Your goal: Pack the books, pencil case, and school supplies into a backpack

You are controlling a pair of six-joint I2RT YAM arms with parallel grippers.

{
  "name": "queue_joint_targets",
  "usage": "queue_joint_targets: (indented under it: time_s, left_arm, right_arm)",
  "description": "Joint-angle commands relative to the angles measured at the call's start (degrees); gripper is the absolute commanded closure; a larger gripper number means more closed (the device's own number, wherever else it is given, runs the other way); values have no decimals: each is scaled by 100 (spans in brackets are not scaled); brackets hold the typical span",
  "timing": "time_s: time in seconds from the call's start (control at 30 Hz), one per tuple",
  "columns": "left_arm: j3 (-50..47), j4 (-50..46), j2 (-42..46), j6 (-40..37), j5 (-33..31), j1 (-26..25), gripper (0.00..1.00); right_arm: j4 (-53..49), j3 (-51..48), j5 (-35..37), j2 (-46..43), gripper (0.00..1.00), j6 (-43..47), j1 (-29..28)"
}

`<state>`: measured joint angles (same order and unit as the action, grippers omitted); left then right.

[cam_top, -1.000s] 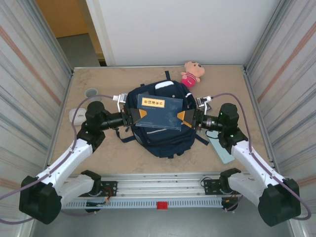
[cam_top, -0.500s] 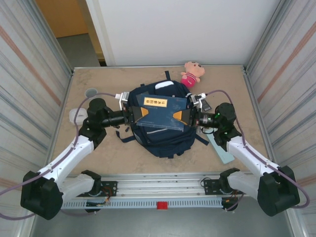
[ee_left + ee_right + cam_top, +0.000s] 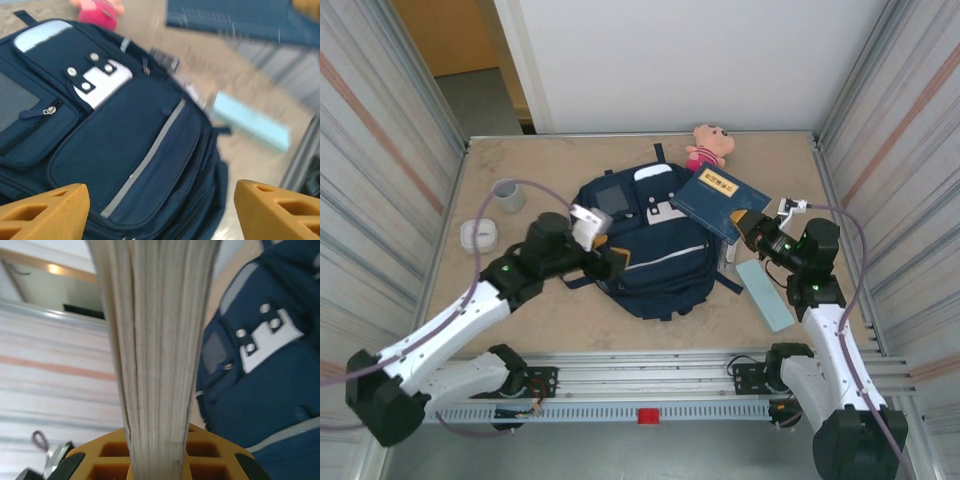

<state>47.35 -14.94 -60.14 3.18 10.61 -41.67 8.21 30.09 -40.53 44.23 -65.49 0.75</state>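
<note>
The navy backpack (image 3: 655, 262) lies flat in the middle of the table, its pockets zipped. A dark blue book (image 3: 718, 197) with a yellow label hangs tilted above the backpack's right edge, with my right gripper (image 3: 751, 231) shut on its corner. In the right wrist view the book's page edge (image 3: 157, 340) stands clamped in that gripper (image 3: 157, 460). My left gripper (image 3: 611, 255) hovers open over the backpack's left front; its orange fingers (image 3: 45, 210) straddle the backpack (image 3: 125, 135) with nothing between them. The pale teal pencil case (image 3: 765, 293) lies on the table right of the backpack.
A pink-and-tan plush toy (image 3: 709, 146) sits at the back edge. A grey cup (image 3: 508, 195) and a white rounded box (image 3: 478, 233) stand at the left. Striped walls close in both sides. Bare table lies in front of the backpack.
My left gripper let go of the book, opened and moved down a little. My right gripper shut on the book and carried it right, off the top of the backpack.
</note>
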Motion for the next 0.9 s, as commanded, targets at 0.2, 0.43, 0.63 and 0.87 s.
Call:
queue_joint_targets:
  time_s: [0.2, 0.43, 0.63, 0.87]
  left_arm:
    - [1515, -694, -2520, -2578, -1014, -810, 11]
    - [2797, -371, -3915, -2353, -443, -987, 11]
    - [3362, -386, -4737, -2444, 24, -1058, 9]
    - [3673, -313, -5328, -2188, -530, -1111, 8]
  right_arm:
    - [-1485, 275, 1089, -301, 100, 1096, 27]
    - [-1804, 292, 1543, -125, 100, 1086, 906]
    - [-1648, 238, 1242, -63, 100, 1086, 1300]
    - [-1691, 226, 1140, -193, 100, 1238, 1309]
